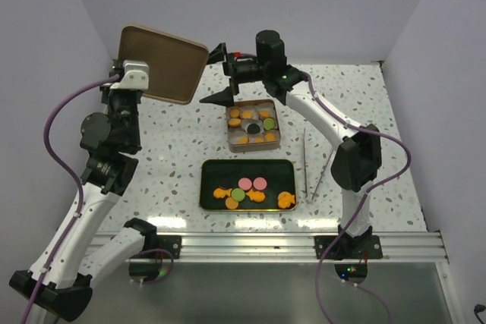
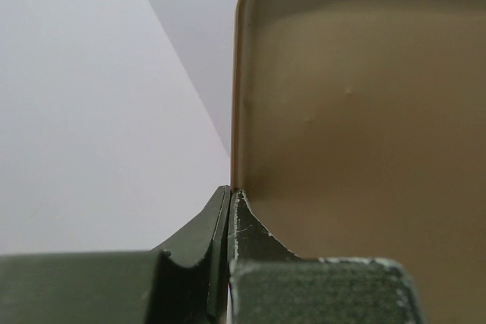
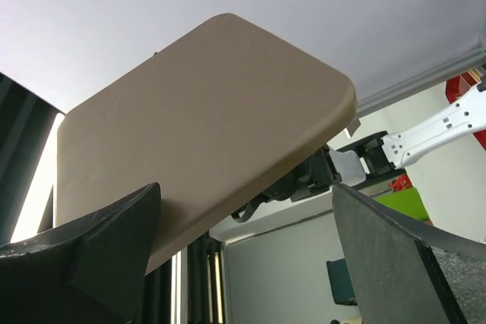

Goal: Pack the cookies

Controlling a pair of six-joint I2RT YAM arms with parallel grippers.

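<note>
Left gripper (image 2: 230,195) is clamped shut on the edge of a tan lid (image 1: 163,62), pinching the rim between both fingers. The lid is held up in the air at upper left of the top view, hollow side facing the camera.

Right gripper (image 1: 209,77) has its jaws wide apart with nothing between them. It sits at top centre and points left at the lid's right edge. It's near that edge but not touching, and the right wrist view shows the lid's flat back above and behind the left-hand finger.

Cookies are in two places. One batch is in a small square tin (image 1: 230,140) at centre, just below the right gripper. Loose cookies (image 1: 250,186) lie on a black tray (image 1: 206,187) at lower centre, so packing looks unfinished.

Key relation is that both batches lie below and right of the lid, and the right gripper is much nearer the tin than the left one. The lid would have to travel right and down to cover either container, and I can't tell which one it fits.

Metal tongs (image 1: 304,161) lie right of the tray, untouched.
</note>
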